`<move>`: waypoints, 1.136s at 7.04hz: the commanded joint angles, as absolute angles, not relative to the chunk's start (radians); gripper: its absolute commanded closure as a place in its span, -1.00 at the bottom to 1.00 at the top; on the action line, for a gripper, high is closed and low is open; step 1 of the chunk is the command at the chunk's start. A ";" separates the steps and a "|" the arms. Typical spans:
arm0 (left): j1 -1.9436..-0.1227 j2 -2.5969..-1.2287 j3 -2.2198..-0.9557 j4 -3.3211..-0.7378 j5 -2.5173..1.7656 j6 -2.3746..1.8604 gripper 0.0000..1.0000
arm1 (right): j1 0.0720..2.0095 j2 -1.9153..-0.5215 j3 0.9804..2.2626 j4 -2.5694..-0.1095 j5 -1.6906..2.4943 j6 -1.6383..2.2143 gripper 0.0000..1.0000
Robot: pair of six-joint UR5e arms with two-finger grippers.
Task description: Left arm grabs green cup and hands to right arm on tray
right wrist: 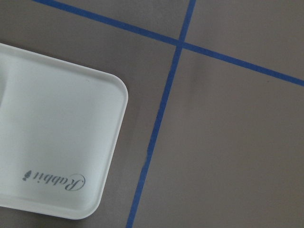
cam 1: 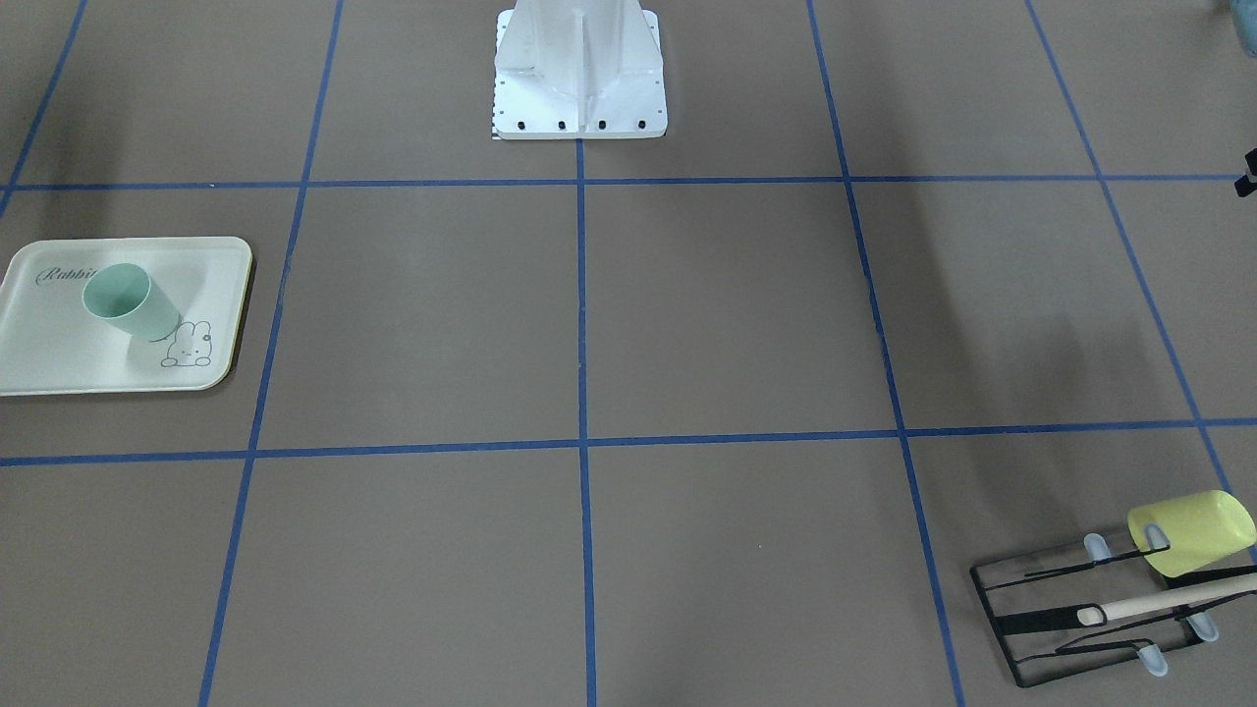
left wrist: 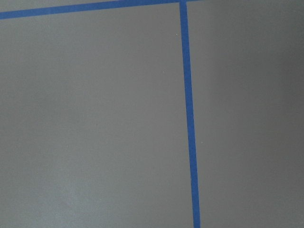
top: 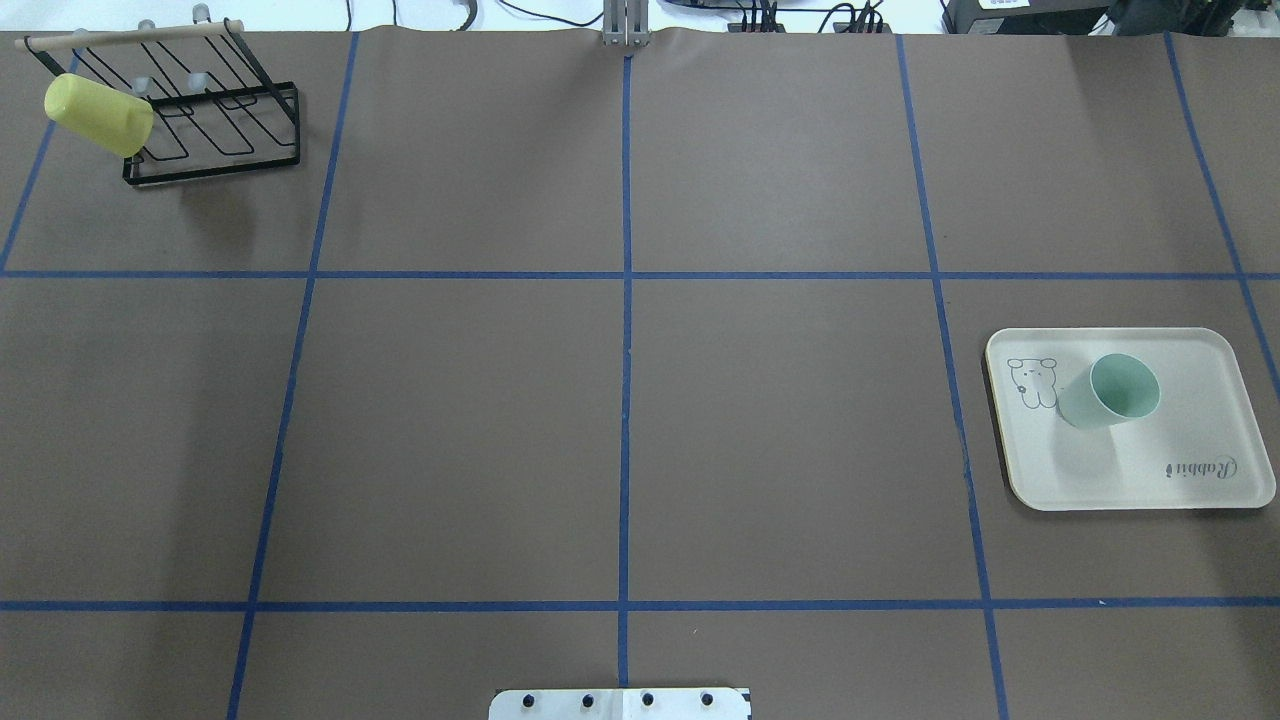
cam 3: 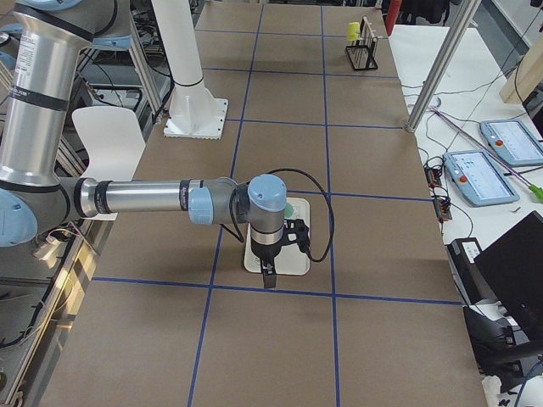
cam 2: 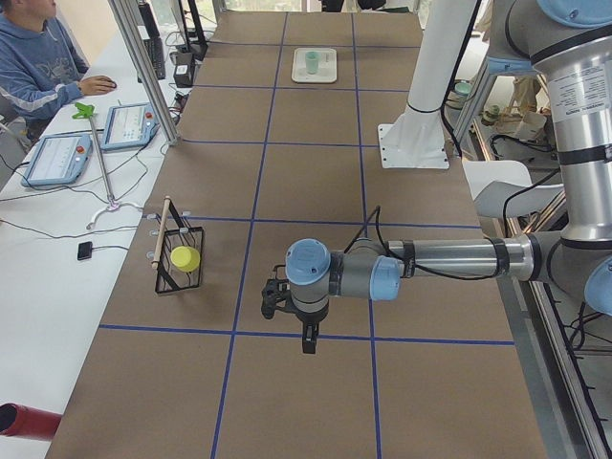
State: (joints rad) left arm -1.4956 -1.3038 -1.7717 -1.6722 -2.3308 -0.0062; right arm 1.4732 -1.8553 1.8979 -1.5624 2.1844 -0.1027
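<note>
The pale mint-green cup (cam 1: 128,301) stands upright on the cream "Rabbit" tray (cam 1: 59,363), between the script and the bunny drawing. Cup (top: 1110,392) and tray (top: 1130,480) lie at the right in the overhead view. No gripper touches the cup. The left gripper (cam 2: 306,339) shows in the exterior left view, and its tip at the right edge of the front view; it hangs over bare table near the black rack, far from the tray, and I cannot tell if it is open. The right gripper (cam 3: 268,275) hangs by the tray's near edge (cam 3: 293,264); I cannot tell its state. The right wrist view shows a tray corner (right wrist: 47,142).
A yellow-green cup (top: 98,113) hangs on the black wire rack (top: 220,150) at the far left corner. The white robot base (cam 1: 579,79) stands at the table's middle edge. An operator (cam 2: 38,57) sits by tablets beside the table.
</note>
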 commanded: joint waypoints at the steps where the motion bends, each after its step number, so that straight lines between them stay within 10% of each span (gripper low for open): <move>1: -1.496 -1.310 -1.766 -1.669 -2.332 -0.009 -1.00 | 1.474 -1.848 1.893 -1.559 2.187 -0.098 -1.00; 8: -1.496 -1.321 -1.781 -1.680 -2.322 -0.002 -1.00 | 1.474 -1.848 1.885 -1.560 2.256 -0.092 -1.00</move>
State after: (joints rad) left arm -1.4956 -1.3206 -1.7805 -1.6797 -2.3267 -0.0017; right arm 1.4741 -1.8486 1.8858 -1.5601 2.2559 -0.0932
